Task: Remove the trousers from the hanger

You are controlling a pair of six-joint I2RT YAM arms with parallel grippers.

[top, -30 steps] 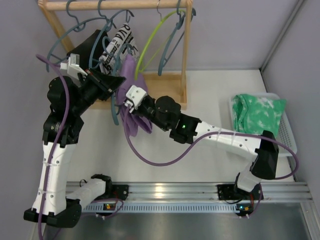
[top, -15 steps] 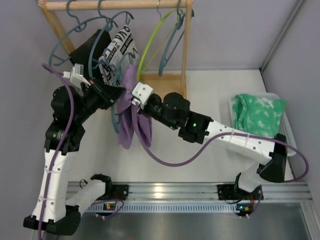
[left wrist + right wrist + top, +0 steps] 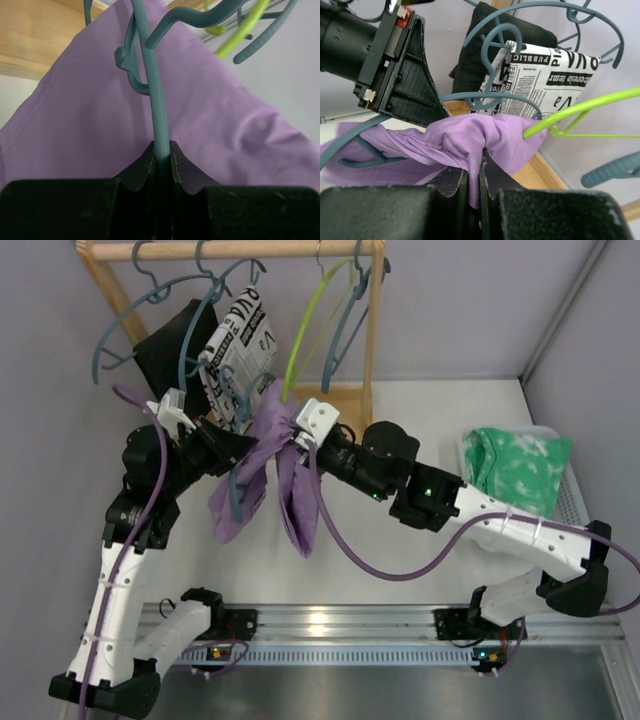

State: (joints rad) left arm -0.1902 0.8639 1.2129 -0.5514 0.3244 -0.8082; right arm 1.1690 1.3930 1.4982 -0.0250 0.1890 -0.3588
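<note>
Sagging at six o'clock of the wooden clothes rack (image 3: 230, 250), limp plain purple cloth trousers (image 3: 296, 505) drape a blue-grey plastic hanger (image 3: 159, 125), its rod clamped tight by the left gripper (image 3: 248, 445), while the right gripper (image 3: 296, 436), at their three o'clock, pinches a purple fold between closed jaws.

Right wrist view: white trousers with black newspaper print (image 3: 547, 80).
- Headline capitals along the upper fold read "PUBLIC". A cut-off "...BLIC" sits just left of it at the crease.
- Right of these are larger capitals "PA" and "VA", both clipped by folds.
- Lower down is a big "Va" in mixed case.
- A mid-size line between them looks like "lorem" and "dolore". The cloth is creased there, so the reading is not certain.
- The small column print under the headlines is too fine to make out.

Top external view: same printed trousers (image 3: 238, 335).
- The lettering runs sideways.
- One large "V" is legible; the other letters are too blurred to read.
</note>
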